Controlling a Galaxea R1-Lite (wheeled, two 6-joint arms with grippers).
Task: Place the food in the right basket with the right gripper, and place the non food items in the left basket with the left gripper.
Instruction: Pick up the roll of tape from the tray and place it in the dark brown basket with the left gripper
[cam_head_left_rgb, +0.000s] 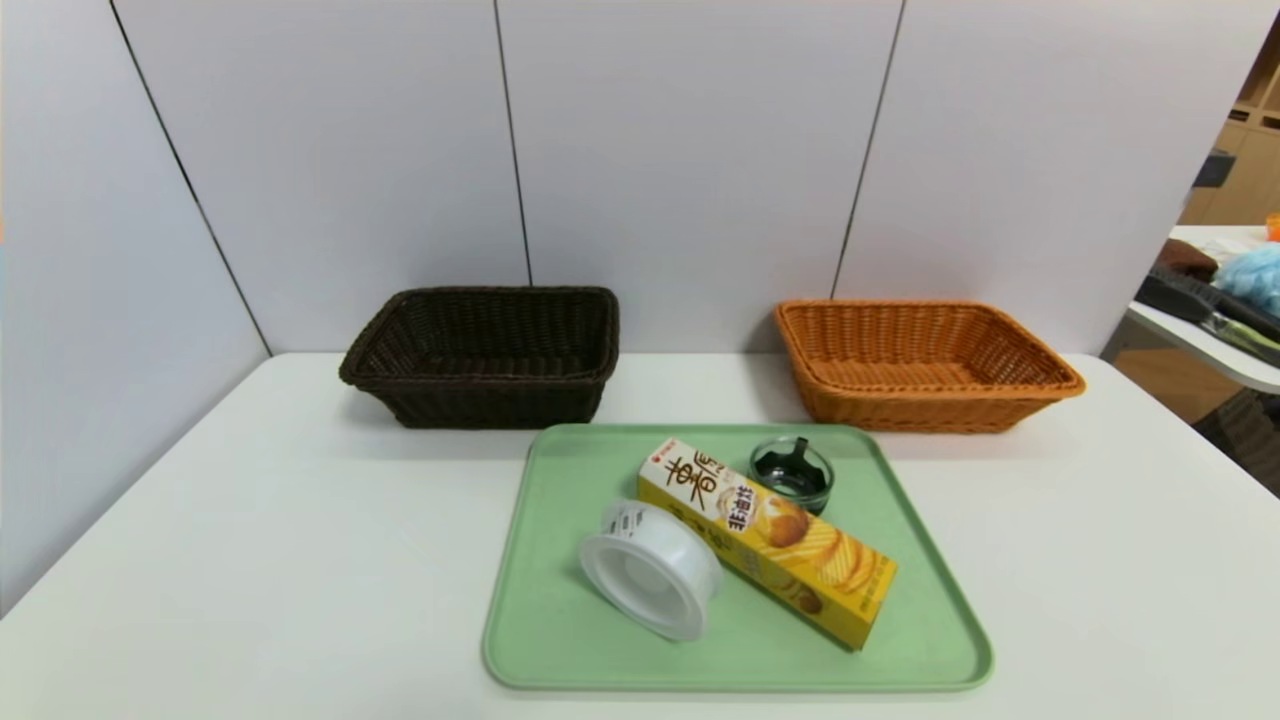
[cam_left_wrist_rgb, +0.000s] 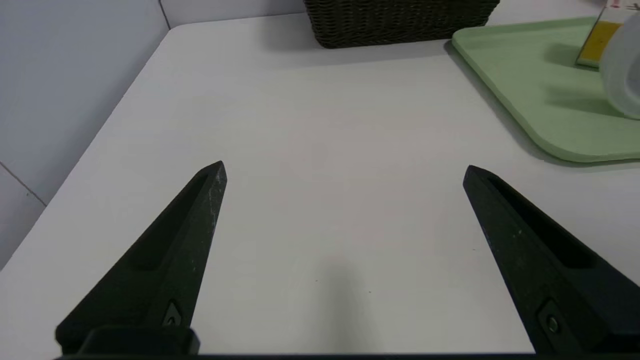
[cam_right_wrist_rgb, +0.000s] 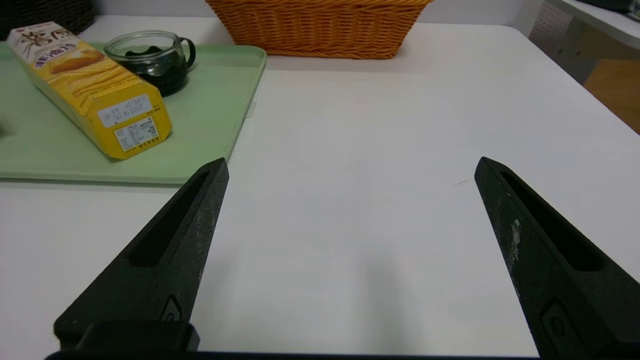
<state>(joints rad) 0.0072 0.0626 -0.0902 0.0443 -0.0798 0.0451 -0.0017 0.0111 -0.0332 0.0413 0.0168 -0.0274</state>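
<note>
left hand (cam_left_wrist_rgb: 345, 163) hovering open over surface (cam_head_left_rgb: 300, 560) | white plastic cup (cam_head_left_rgb: 652, 570) leaning by snack box (cam_head_left_rgb: 770, 540), glass dish (cam_head_left_rgb: 792, 473) behind, all sitting on tray (cam_head_left_rgb: 560, 655); approach squarely | right hand (cam_right_wrist_rgb: 352, 157) waiting open

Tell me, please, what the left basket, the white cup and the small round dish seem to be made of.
Left basket: dark brown wicker or wicker-like plastic, matte, judging by its weave.
White cup: probably smooth white plastic, softly shiny, with a moulded-looking rim.
Small dish: apparently clear, glossy glass, possibly plastic; its rim is see-through.
</note>
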